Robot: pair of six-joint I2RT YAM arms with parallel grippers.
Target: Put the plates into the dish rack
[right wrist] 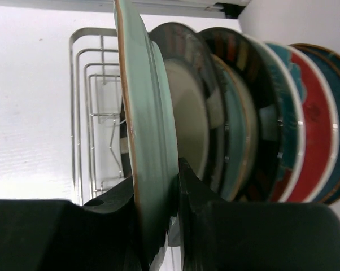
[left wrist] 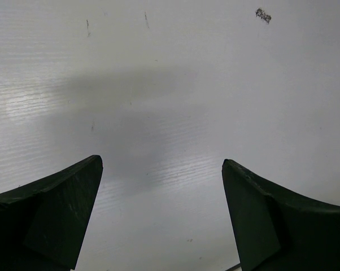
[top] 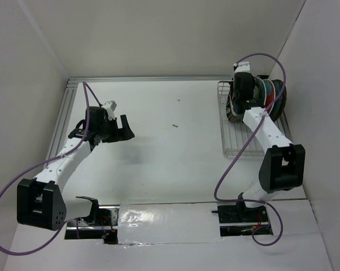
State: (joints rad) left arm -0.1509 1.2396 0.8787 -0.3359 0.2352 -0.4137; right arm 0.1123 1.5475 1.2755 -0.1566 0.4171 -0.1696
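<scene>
The right gripper (right wrist: 157,183) is clamping an upright mint green plate (right wrist: 144,107) at the dish rack (right wrist: 82,113); the left gripper (left wrist: 161,189) is gaping wide.

A white table (top: 175,164) carries 2 small dark specks, with white walls (top: 158,34) around.

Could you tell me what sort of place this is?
Probably a lab robot cell, not a kitchen: white panel walls box in a white table, left arm and right arm are mounted at its edge, and a dish rack holds plates.
</scene>
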